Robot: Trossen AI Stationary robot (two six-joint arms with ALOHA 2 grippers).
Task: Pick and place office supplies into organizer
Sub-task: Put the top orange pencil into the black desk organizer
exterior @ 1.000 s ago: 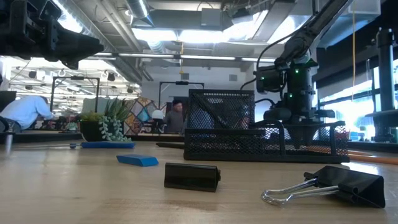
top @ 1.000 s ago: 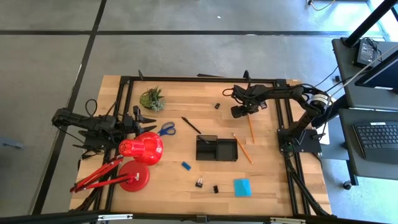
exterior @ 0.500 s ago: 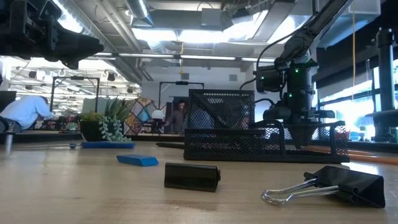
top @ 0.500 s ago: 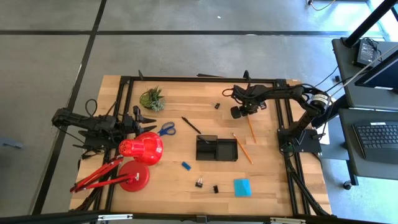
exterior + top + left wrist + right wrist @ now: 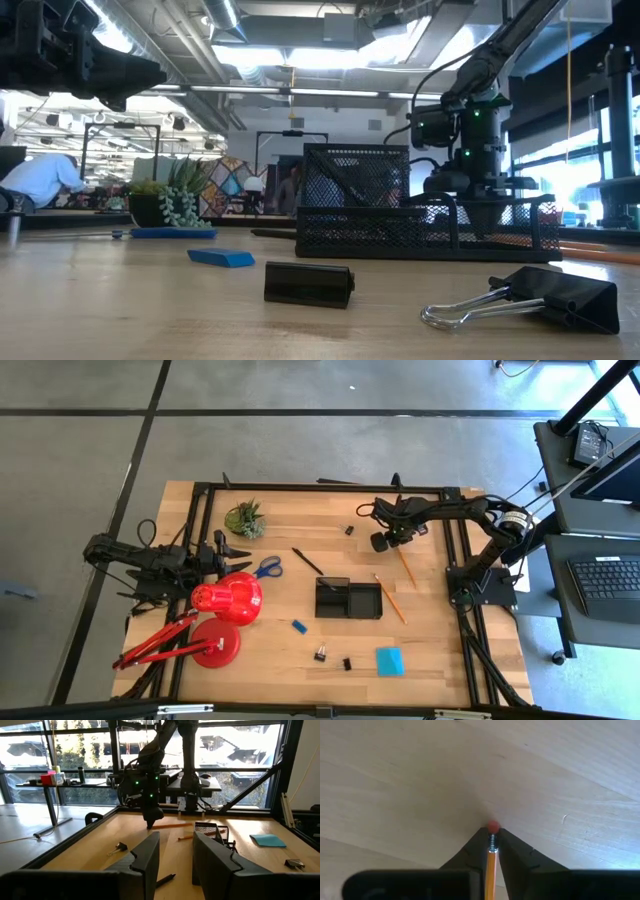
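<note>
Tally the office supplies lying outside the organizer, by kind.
Orange-yellow pencils: 2
Thin black pen: 1
Blue-handled scissors: 1
Small blue eraser: 1
Cyan square note pad: 1
Small black binder clips: 3
Total: 9

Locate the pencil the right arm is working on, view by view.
High: pencil below the right gripper, right of the organizer; a second pencil lies lower, nearer the organizer.
Low: orange streak behind the organizer's mesh; cannot tell which pencil.
Left wrist: pencil under the right gripper, before the organizer.
Right wrist: pencil between the jaws, eraser end forward.
Shared landmark: organizer, absent from the right wrist view.
</note>
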